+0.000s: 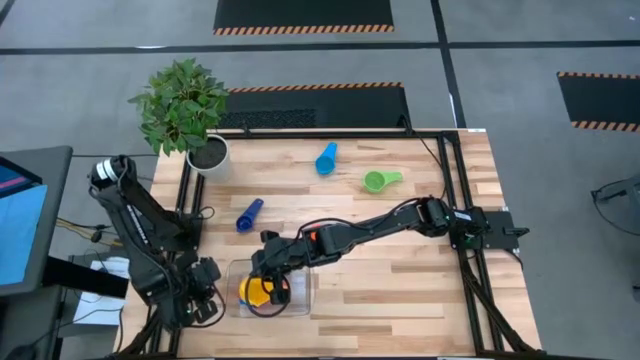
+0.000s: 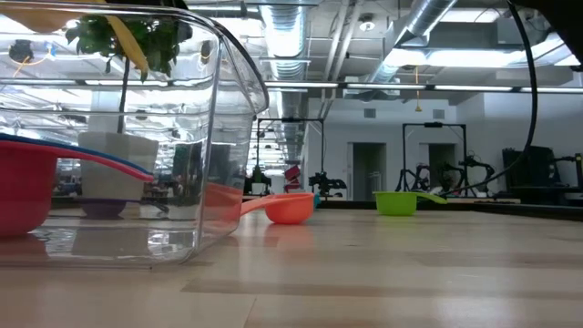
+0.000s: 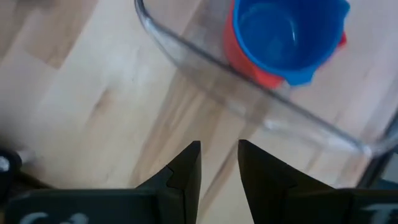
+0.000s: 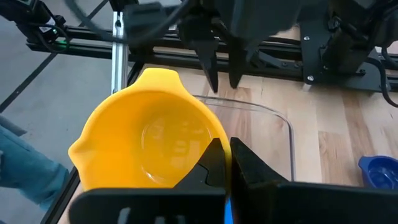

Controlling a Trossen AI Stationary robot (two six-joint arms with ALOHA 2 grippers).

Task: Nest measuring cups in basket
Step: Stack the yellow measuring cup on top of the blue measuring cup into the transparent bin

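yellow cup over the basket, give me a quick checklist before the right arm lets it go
1. Right end effector shut on the yellow cup: ok.
2. Yellow cup above the basket: ok in the high view.
3. Red cup with a blue cup nested in it already in the basket: ok.
4. Yellow cup centred over that stack: cannot tell.
5. Left end effector open, outside the basket rim: ok.
6. Orange cup, green cup and other cups lying on the table: not ok, not yet nested.
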